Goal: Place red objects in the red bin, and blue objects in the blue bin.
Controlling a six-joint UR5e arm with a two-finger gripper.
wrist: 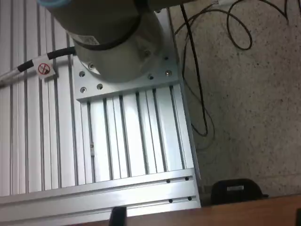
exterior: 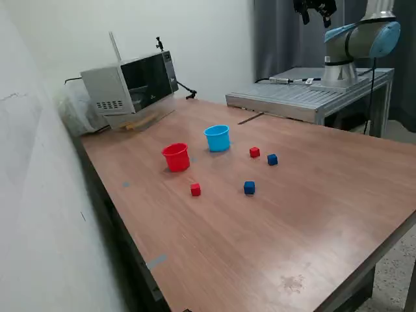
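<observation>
On the wooden table (exterior: 312,214) in the exterior view, a red cup (exterior: 175,156) and a light blue cup (exterior: 218,138) stand upright side by side. One red cube (exterior: 254,152) and one dark blue cube (exterior: 272,159) lie close together to the exterior view's right of the blue cup. A second red cube (exterior: 195,189) and a second blue cube (exterior: 249,188) lie nearer the front. My gripper (exterior: 315,10) hangs high above the back of the scene, far from all of them, open and empty. In the wrist view its dark fingertips (wrist: 117,216) show.
A microwave (exterior: 130,84) sits at the table's back corner by the wall. The arm's base (exterior: 341,65) stands on a ribbed aluminium plate (wrist: 136,141) behind the table. Cables (wrist: 197,94) trail on the floor beside it.
</observation>
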